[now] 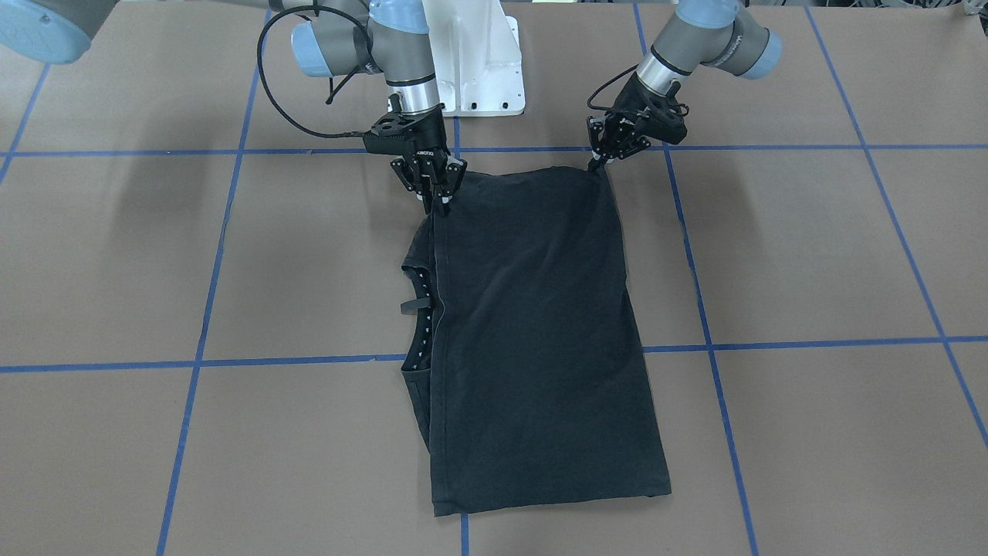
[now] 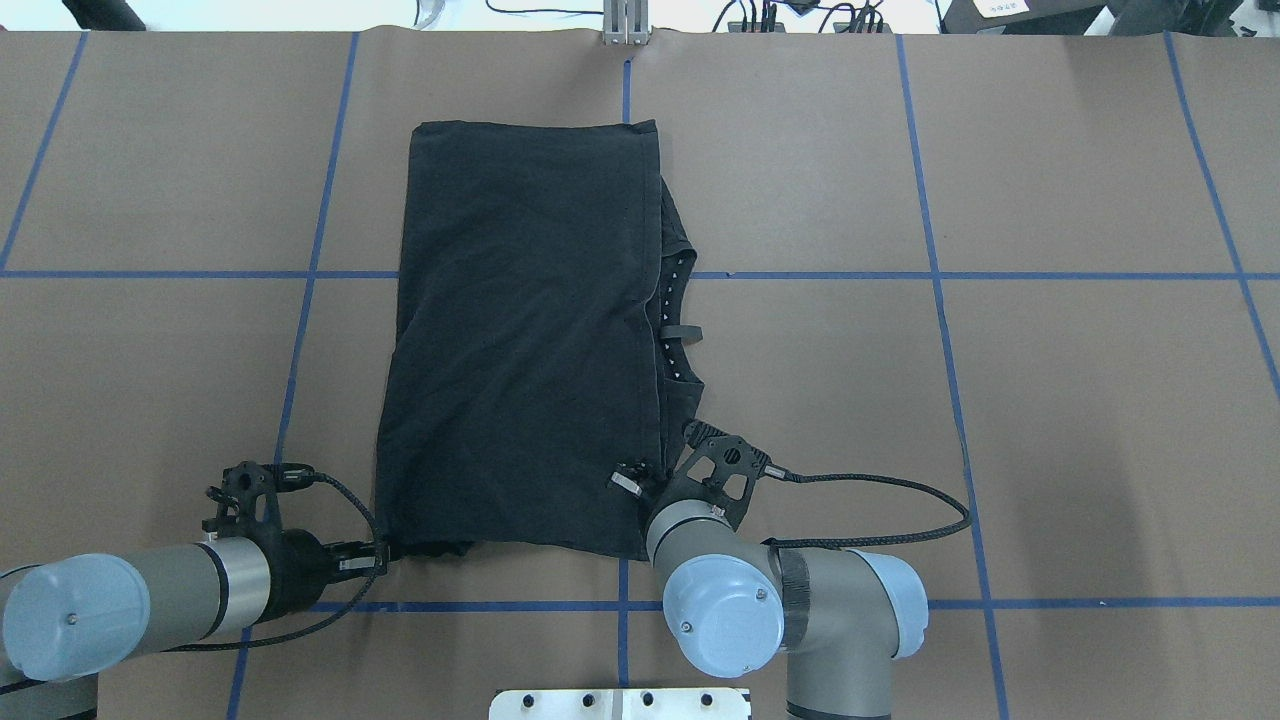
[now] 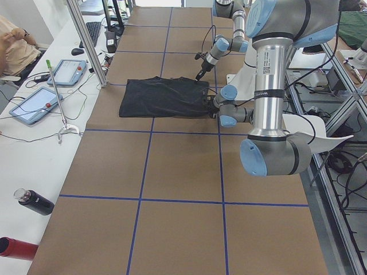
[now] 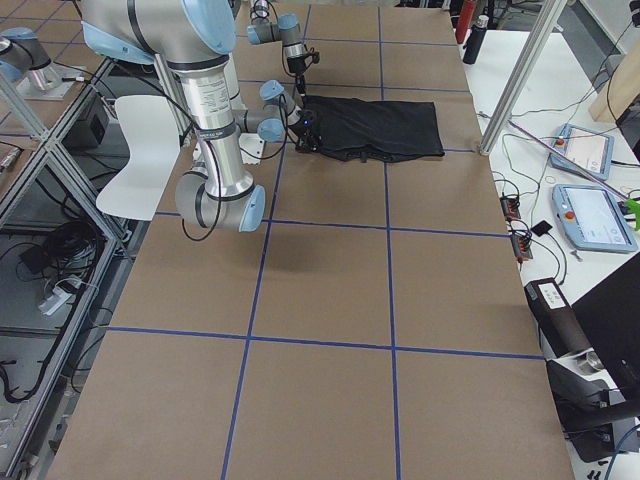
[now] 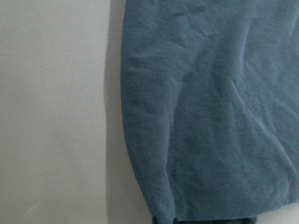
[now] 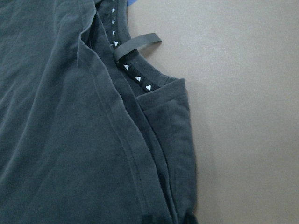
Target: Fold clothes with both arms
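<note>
The black T-shirt (image 2: 520, 330) lies folded lengthwise on the brown table (image 2: 1000, 400), plain side up, with its graphic hidden. The collar (image 2: 676, 330), with white triangle marks and a loop, peeks out along the edge on my right side. My left gripper (image 2: 378, 553) is shut on the near left corner of the shirt (image 1: 532, 332); it shows in the front view (image 1: 597, 162) too. My right gripper (image 1: 438, 202) is closing on the near right edge by the folded hem. The left wrist view (image 5: 210, 116) and the right wrist view (image 6: 56, 116) are partly filled by cloth.
The white pedestal base (image 2: 620, 703) stands just behind both grippers. Blue tape lines (image 2: 940, 275) grid the table. Across the table a side bench holds tablets (image 3: 34, 106) and bottles (image 3: 34, 201), with metal posts (image 3: 86, 40) by the far edge.
</note>
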Action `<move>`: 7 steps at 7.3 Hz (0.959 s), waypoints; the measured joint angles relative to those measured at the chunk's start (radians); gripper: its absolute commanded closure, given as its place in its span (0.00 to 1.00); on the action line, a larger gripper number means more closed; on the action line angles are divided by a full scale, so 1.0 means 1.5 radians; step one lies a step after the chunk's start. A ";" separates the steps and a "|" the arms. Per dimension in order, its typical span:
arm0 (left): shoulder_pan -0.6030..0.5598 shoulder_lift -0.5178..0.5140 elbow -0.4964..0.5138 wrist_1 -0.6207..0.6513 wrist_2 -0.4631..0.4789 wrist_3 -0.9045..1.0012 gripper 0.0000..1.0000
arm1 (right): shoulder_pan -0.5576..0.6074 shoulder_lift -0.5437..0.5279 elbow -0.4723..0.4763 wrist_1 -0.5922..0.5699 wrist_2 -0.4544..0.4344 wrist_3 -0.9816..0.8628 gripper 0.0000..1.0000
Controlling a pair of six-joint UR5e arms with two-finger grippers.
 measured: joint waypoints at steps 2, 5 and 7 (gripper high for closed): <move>0.000 0.000 -0.004 0.000 0.000 0.000 1.00 | -0.002 -0.006 0.004 0.000 -0.014 -0.008 1.00; -0.002 0.004 -0.044 0.001 -0.004 0.003 1.00 | -0.018 -0.049 0.076 -0.004 -0.033 -0.023 1.00; -0.003 0.012 -0.107 0.003 -0.016 -0.003 1.00 | -0.049 -0.096 0.179 -0.047 -0.038 -0.030 1.00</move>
